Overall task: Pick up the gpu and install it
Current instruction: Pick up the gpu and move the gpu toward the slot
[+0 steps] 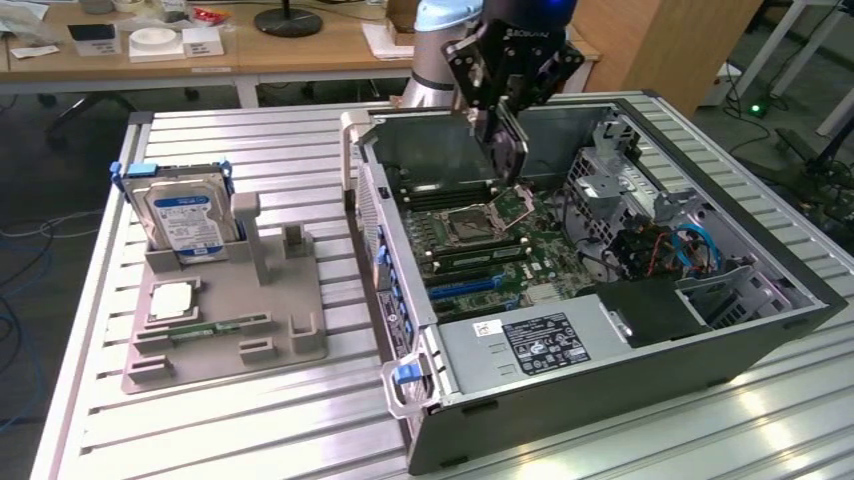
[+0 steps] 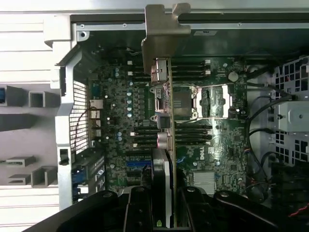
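Observation:
My gripper [image 1: 499, 108] hangs over the open computer case [image 1: 400, 330] and is shut on the gpu [image 1: 506, 150], a thin card held on edge with its lower end well above the motherboard [image 1: 514, 255]. In the wrist view the gpu [image 2: 165, 111] appears edge-on between the black fingers [image 2: 137, 203] of my gripper [image 2: 163, 198]. Its silver end bracket [image 2: 161, 41] points across the case. The card sits above the CPU socket [image 2: 186, 104] and the memory slots, apart from the board.
A grey holder [image 1: 267, 310] on the exterior view's left carries a hard drive [image 1: 184, 222], a CPU chip [image 1: 174, 300] and a RAM stick [image 1: 214, 327]. Inside the case are a power supply [image 1: 534, 345], cables [image 1: 667, 250] and a drive cage.

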### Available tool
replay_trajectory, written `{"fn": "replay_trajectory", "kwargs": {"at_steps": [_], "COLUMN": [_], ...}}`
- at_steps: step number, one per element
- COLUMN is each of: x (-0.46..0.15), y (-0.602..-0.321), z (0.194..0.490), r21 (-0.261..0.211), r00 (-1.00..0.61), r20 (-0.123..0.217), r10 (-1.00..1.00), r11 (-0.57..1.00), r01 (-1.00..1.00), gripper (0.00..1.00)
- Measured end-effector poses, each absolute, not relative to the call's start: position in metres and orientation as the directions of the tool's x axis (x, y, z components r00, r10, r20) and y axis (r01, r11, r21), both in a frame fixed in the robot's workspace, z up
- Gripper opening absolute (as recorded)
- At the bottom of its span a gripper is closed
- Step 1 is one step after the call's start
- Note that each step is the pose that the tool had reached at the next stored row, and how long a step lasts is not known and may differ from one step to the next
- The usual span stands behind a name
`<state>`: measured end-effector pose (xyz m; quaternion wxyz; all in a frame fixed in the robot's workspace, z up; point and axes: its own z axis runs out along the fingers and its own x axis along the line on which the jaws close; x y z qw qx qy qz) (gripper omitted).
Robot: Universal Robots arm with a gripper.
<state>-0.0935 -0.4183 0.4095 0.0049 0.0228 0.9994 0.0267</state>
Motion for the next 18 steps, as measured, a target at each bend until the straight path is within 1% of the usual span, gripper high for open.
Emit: {"fn": "replay_trajectory", "kwargs": {"at_steps": [18], "x": [-0.033], "y": [-0.418], "z": [0.408], "r21": [0.054], "r00": [-0.999], "r20": [-0.008], "r10": [0.046], "r11": [0.998], "r01": [0.045], "gripper": [0.29]}}
